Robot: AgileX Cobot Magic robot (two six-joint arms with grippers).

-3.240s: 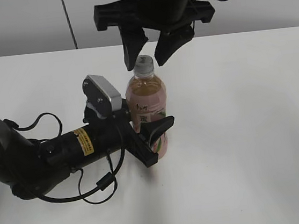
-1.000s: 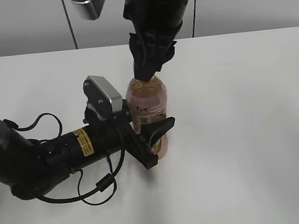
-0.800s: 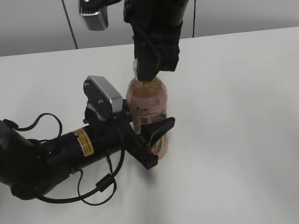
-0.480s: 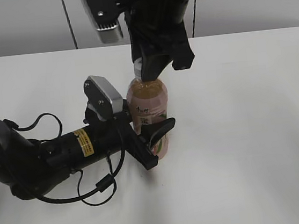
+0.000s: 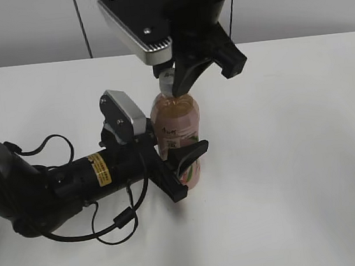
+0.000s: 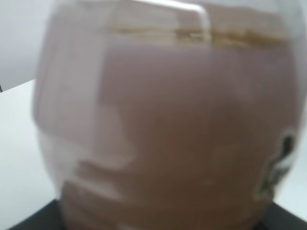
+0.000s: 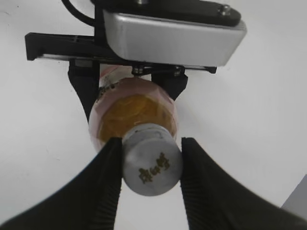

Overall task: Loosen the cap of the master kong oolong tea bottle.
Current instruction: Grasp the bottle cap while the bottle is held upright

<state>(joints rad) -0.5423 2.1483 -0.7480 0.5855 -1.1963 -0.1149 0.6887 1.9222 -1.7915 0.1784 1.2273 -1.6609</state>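
Inside, amber-pink tea point(image 5: 175, 111), bottle point(image 5: 177, 139) capped.

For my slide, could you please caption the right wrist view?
Right gripper clamps the cap of the upright tea bottle.

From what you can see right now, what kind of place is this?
Probably a robot test bench, not a home: a bare white table before a plain grey wall, with one tea bottle held by two black arms.
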